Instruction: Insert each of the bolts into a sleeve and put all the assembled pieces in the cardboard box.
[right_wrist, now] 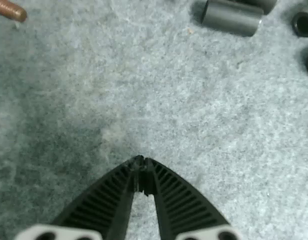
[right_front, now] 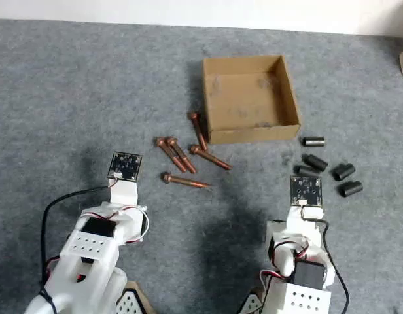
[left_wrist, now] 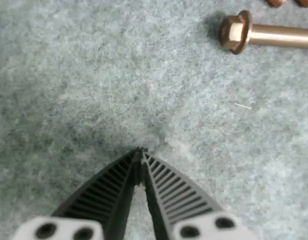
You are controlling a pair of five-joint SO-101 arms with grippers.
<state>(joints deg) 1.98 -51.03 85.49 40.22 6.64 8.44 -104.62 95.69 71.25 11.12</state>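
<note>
The left claw (left_wrist: 140, 156), pressed together and empty, has the nearest copper-coloured hex-head metal bolt (left_wrist: 264, 34) lying just off to its right; stiff, smooth and probably weighty, it wants pinching mid-shank. The open brown cardboard box (right_front: 250, 134) sits farther ahead, beyond the bolts. The right claw (right_wrist: 140, 167), likewise together and empty, faces the short black cylindrical sleeves (right_wrist: 229, 17) just ahead: rigid, likely to roll, best gripped across the barrel.

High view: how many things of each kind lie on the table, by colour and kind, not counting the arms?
Copper bolts: 5
Black sleeves: 5
Cardboard box: 1
Total: 11
</note>
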